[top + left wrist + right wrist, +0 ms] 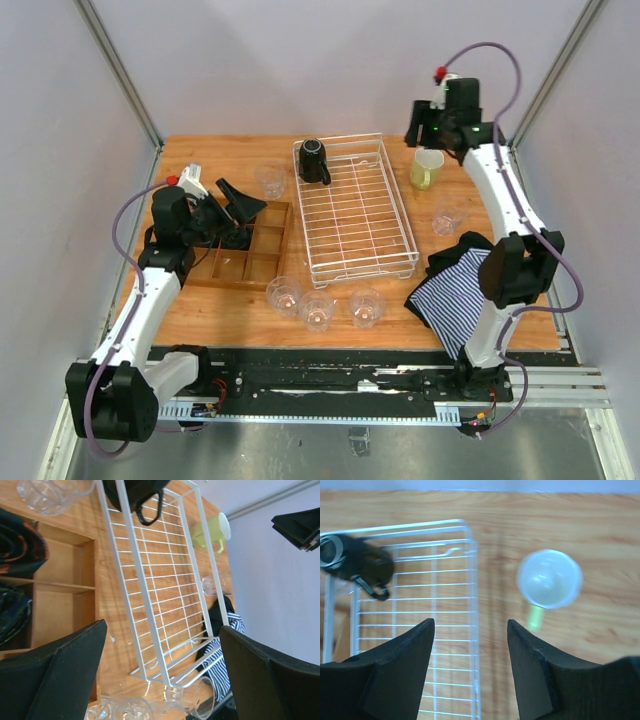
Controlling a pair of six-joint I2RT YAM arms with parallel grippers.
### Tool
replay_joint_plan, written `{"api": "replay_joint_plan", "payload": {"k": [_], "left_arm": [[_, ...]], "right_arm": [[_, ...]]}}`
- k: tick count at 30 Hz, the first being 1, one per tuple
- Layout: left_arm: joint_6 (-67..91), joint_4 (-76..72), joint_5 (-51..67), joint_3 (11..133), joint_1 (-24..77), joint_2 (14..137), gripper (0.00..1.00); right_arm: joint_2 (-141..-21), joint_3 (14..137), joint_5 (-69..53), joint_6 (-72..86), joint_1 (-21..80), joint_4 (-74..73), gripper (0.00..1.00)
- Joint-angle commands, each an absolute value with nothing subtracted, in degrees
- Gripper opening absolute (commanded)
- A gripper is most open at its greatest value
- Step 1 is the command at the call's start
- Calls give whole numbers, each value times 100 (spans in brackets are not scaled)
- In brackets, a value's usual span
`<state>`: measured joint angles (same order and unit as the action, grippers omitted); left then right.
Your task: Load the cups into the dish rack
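Observation:
The white wire dish rack (pixel 362 272) stands mid-table. The black mug (pixel 313 160) is in its far-left corner. The pale yellow-green mug (pixel 427 168) stands upright on the table just right of the rack. Clear tumblers stand at the far left (pixel 269 180), at the right (pixel 448 215), and three in front of the rack (pixel 318 310). My left gripper (pixel 240 218) is open and empty over the wooden tray, facing the rack (pixel 145 590). My right gripper (pixel 471 625) is open and empty, high above the rack's right rim (pixel 472 580), left of the yellow-green mug (pixel 549 579).
A brown wooden compartment tray (pixel 262 262) lies left of the rack with dark items in it. A striped cloth (pixel 450 290) lies at the front right beside the right arm. Grey walls close in on both sides.

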<state>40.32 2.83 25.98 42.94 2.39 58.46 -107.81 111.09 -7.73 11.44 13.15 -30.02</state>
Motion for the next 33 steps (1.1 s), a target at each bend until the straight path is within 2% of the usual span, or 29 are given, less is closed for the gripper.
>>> {"api": "replay_joint_plan", "payload": {"k": [1,10,33], "left_arm": [[3959,321,3209,4692,444,5923,100],[4319,154,3348,4774,858,5723,98],[4360,431,3196,5115,896,5502,97]], "right_arm": [[-10550,10900,-709,1613,622,-3581,61],[-11312,11607,-590,1334,31,-4262,62],[-12929,12320,-588,1962,-349,-3546,56]]}}
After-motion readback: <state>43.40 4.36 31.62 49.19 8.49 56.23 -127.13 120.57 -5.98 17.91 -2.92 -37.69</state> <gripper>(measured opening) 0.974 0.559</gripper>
